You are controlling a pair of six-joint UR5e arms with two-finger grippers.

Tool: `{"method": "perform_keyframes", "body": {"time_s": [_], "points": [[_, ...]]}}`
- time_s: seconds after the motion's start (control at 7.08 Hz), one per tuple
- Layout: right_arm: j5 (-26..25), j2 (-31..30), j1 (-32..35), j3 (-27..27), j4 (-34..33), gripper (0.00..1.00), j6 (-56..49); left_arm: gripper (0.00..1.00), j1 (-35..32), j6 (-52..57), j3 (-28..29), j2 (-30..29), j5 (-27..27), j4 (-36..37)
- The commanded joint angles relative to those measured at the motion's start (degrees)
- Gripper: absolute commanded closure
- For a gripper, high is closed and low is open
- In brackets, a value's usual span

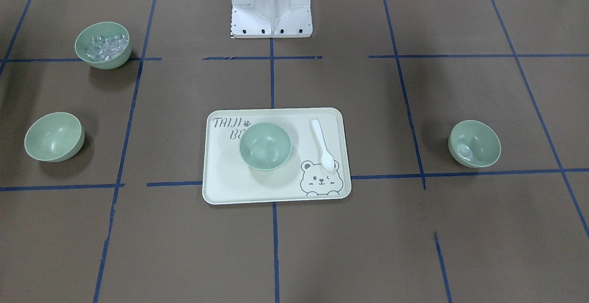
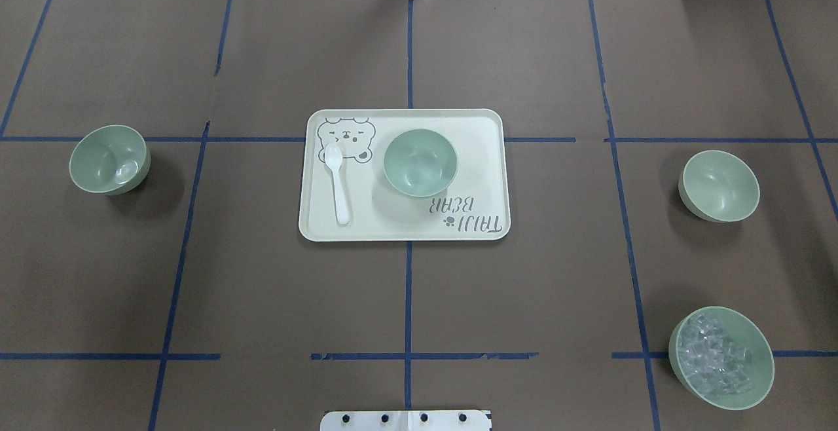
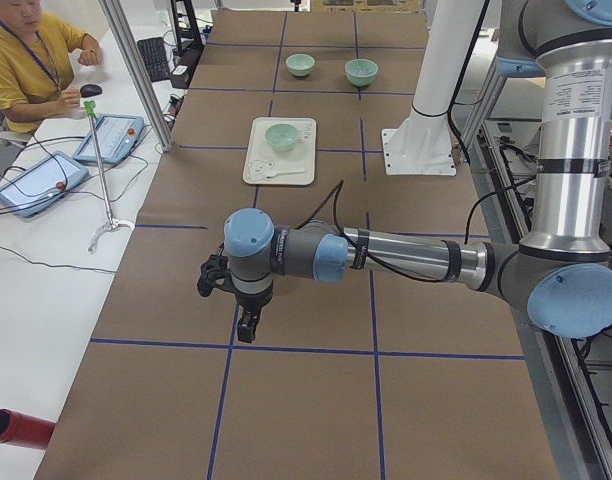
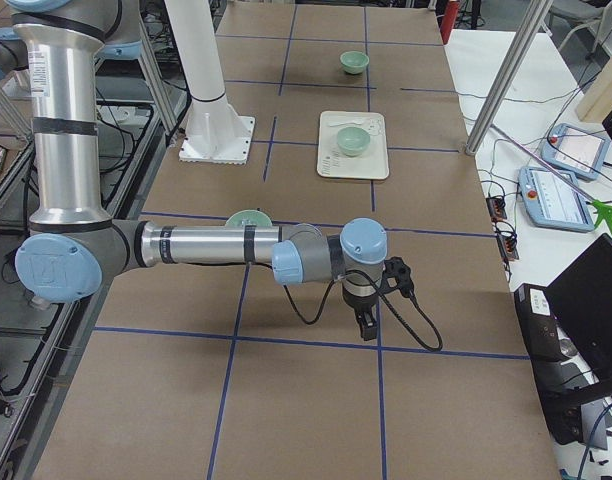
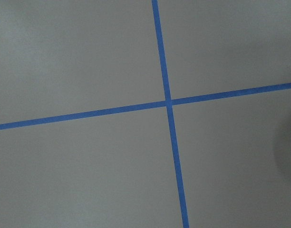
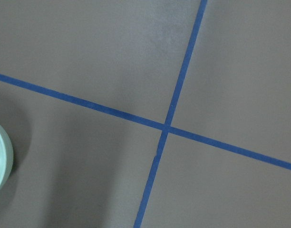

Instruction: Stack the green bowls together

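A green bowl (image 2: 419, 162) stood upright on the tray (image 2: 406, 229) at the middle of the brown table (image 2: 524, 300), near a white spoon (image 2: 338, 182); a second bowl (image 2: 109, 159) sat well off on the robot's left; a third bowl (image 2: 719, 185) sat well off on its right, unstacked, with an ice bowl (image 2: 721, 357) nearer the base; the left gripper (image 3: 248, 330) and right gripper (image 4: 367, 328) hung above the table's opposite ends, pointing down; whether either was open or closed could not be told.
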Motion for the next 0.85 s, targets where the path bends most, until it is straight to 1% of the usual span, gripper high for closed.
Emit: {"method": "perform_keyframes", "body": {"time_s": [0.0, 0.14, 0.28, 0.42, 0.57, 0.71], "points": [[-0.14, 3.65, -3.96, -0.70, 2.48, 0.00, 2.43, 0.00, 2.48, -0.36, 0.48, -2.03, 0.44, -9.07], [1.42, 5.86, -4.70, -1.23, 2.39, 0.00, 9.67, 0.00, 2.75, -0.62, 2.67, -2.74, 0.61, -19.50], [2.39, 5.97, -7.05, -0.71, 3.26, 0.00, 14.97, 0.00, 3.80, -0.54, 6.61, -3.45, 0.09, -24.04], [2.32, 5.97, -7.60, -1.23, 5.10, 0.00, 15.63, 0.00, 4.68, -1.06, 8.91, -4.50, 0.00, -25.22], [2.05, 6.31, -9.26, -0.97, 5.64, 0.00, 15.55, 0.00, 6.51, -4.02, 8.76, -4.59, 0.00, -28.19], [1.96, 6.67, -11.10, -1.05, 6.08, 0.00, 15.98, 0.00, 13.67, -11.27, 8.67, -4.51, 0.35, -31.70]]}}
